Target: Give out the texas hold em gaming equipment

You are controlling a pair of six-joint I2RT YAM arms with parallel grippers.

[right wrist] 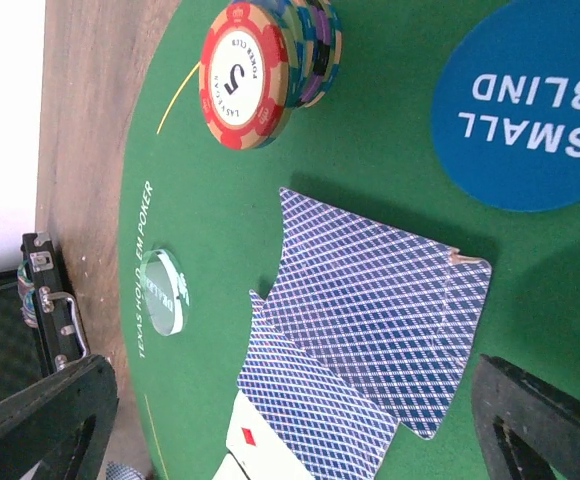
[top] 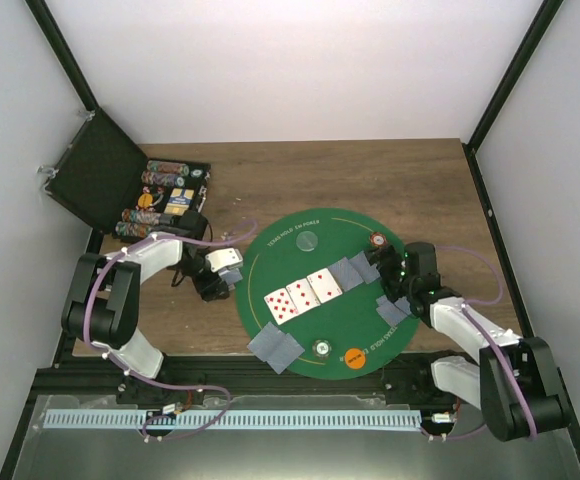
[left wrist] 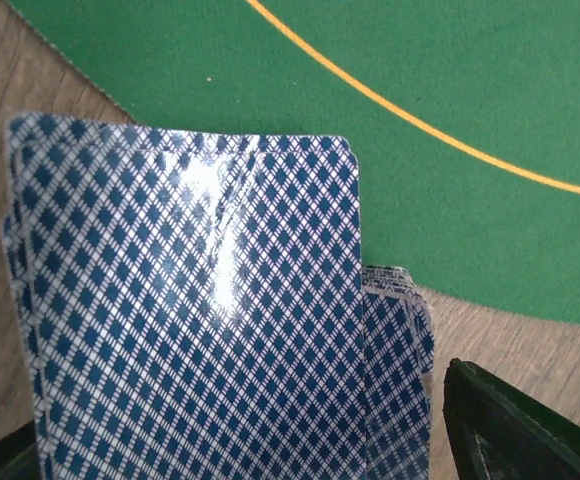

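A round green poker mat (top: 320,225) carries three face-up cards (top: 305,292) with red pips in its middle. Face-down blue-backed cards lie at its near left (top: 275,347) and right (top: 392,312). My left gripper (top: 220,275) is off the mat's left edge. In its wrist view a blue-backed deck (left wrist: 190,300) fills the space between the fingers (left wrist: 510,430), with a gap on the right side. My right gripper (right wrist: 290,440) stands wide open over two overlapping face-down cards (right wrist: 370,320). Nearby are a chip stack (right wrist: 265,65), a blue small-blind token (right wrist: 530,100) and a clear token (right wrist: 162,292).
An open black case (top: 100,180) with rows of chips (top: 165,195) stands at the back left on the wooden table. An orange token (top: 354,356) and a pale token (top: 321,347) sit at the mat's near edge. White walls enclose the table.
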